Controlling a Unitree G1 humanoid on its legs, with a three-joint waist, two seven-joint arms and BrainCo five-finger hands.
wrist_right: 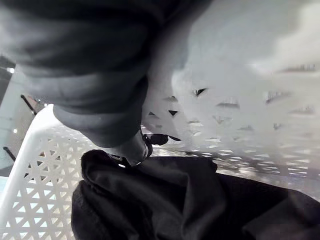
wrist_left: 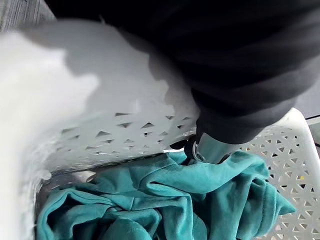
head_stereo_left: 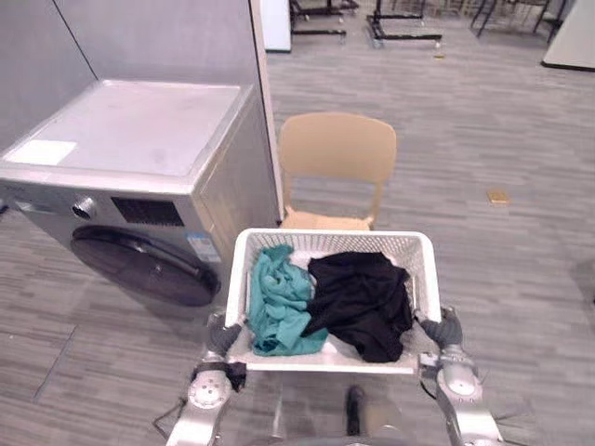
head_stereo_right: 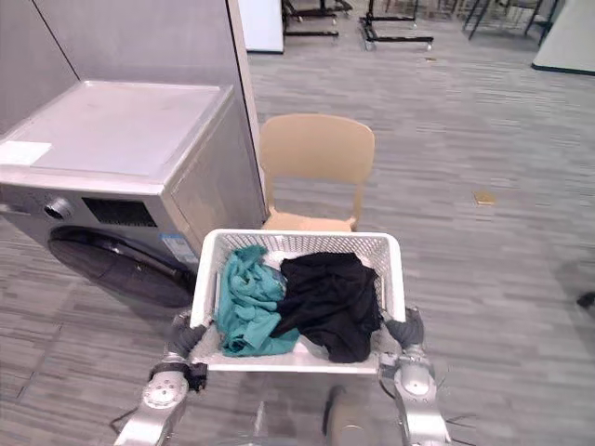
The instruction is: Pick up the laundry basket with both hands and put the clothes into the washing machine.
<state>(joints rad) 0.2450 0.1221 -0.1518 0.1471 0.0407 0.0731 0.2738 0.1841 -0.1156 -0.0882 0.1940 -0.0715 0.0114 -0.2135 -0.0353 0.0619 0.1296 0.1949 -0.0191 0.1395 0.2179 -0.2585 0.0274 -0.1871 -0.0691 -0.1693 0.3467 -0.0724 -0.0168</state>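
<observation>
far left: silver-grey front-loading washing machine [head_stereo_left: 130,167], round dark glass door [head_stereo_left: 144,265] seemingly closed. next, left hand [head_stereo_left: 221,340] clamped on the near left corner of the white perforated plastic laundry basket [head_stereo_left: 330,240]; from the wrist, thumb [wrist_left: 212,150] hooked over the rim and down the inner wall, touching the crumpled teal garment [head_stereo_left: 276,302], so grasping the basket rather than relaxed. inside the basket, teal garment in the left half, black garment [head_stereo_left: 361,297] in the right half, overlapping in the middle. behind the basket, tan plastic chair [head_stereo_left: 337,149]. at right, right hand [head_stereo_left: 444,331] gripping the near right corner likewise, thumb [wrist_right: 132,150] inside the wall just above the black cloth. judged from this: pickup apparently done, basket carried level between both hands, just right of the machine's front and, as far as can be told, off the grey plank floor [head_stereo_left: 483,139]. left to do: closing in on the machine, getting the door open, moving both garments into the drum, none of it begun.
</observation>
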